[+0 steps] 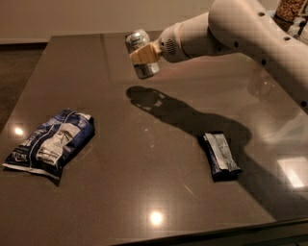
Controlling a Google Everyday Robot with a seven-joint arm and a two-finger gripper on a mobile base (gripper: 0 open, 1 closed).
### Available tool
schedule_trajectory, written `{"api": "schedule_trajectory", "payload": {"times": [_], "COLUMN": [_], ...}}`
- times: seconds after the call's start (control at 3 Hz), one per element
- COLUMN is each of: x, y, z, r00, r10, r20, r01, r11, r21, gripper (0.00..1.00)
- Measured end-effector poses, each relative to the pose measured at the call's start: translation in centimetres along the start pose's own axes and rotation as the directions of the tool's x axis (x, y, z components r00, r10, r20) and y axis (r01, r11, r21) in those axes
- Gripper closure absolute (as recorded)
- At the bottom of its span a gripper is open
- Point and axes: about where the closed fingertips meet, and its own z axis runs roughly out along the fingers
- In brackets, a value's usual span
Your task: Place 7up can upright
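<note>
The 7up can [138,39], silver with a shiny metal end, is held in my gripper [143,54] above the far middle of the dark table [144,192]. The can is nearly upright, tilted a little. The gripper's tan fingers [146,54] clamp across the can's middle. The white arm reaches in from the upper right. The can hangs clear of the table, and its shadow falls on the surface below and to the right.
A blue-and-white snack bag [50,142] lies at the left of the table. A small dark snack packet [220,155] lies at the right. The table's front edge runs along the bottom. A jar stands at the top right corner [291,9].
</note>
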Motion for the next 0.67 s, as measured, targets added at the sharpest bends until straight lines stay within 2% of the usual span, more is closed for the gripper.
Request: {"api": "schedule_trajectory", "payload": {"times": [0.67], "x": [-0.85], "y": [-0.11], "z": [1.6], "r00": [0.995], "r10": [-0.089], "r20": [-0.032], "r01": [0.089], "r11": [0.9957], "r21": [-0.026], "gripper": [1.0]}}
